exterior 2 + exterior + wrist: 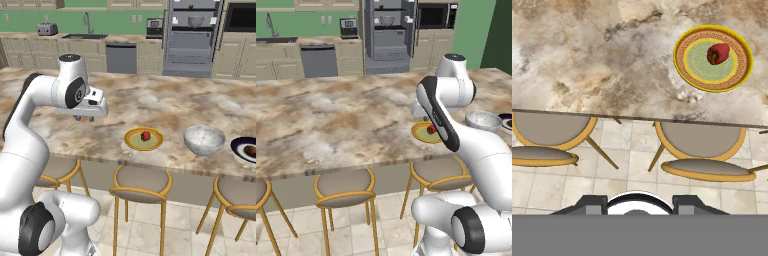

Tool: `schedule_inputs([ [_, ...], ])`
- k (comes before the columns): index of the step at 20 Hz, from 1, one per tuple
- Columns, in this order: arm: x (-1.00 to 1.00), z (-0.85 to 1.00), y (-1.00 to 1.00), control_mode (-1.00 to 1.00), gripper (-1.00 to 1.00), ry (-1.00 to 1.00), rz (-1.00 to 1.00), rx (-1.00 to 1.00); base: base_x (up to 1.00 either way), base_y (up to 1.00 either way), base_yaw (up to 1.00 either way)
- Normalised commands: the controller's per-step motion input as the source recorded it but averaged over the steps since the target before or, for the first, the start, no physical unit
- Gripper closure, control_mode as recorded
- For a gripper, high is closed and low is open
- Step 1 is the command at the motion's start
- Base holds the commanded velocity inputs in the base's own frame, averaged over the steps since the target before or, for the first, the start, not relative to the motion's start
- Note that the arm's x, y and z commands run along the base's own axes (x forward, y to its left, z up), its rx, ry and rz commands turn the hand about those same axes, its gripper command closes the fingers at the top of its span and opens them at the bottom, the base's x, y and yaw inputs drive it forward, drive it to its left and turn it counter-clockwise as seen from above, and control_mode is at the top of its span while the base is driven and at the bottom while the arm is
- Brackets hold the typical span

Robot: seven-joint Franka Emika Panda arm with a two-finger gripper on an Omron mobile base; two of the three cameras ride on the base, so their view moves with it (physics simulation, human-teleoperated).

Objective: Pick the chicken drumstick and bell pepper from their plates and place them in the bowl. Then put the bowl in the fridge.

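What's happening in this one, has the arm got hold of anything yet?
Nothing is held yet. The arm's tool hangs empty above the marble counter, to one side of the yellow-rimmed plate. The bell pepper sits on that plate, and the chicken drumstick lies on the dark plate at the counter's far end. The bowl stands empty between the two plates. Across the kitchen the fridge is open.

Glossy red bell pepper (718,53) on a glazed-looking yellow-rimmed plate (684,64); the counter (587,60) looks like polished marbled stone.
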Motion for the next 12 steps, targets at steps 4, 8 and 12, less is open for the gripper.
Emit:
schedule_inputs([
  [4,0.0,0.0,0.0,1.0,-1.0,0.0,0.0,0.0,0.0,0.0,0.0],
  [8,0.0,0.0,0.0,1.0,-1.0,0.0,0.0,0.0,0.0,0.0,0.0],
  [12,0.0,0.0,0.0,1.0,-1.0,0.0,0.0,0.0,0.0,0.0,0.0],
])
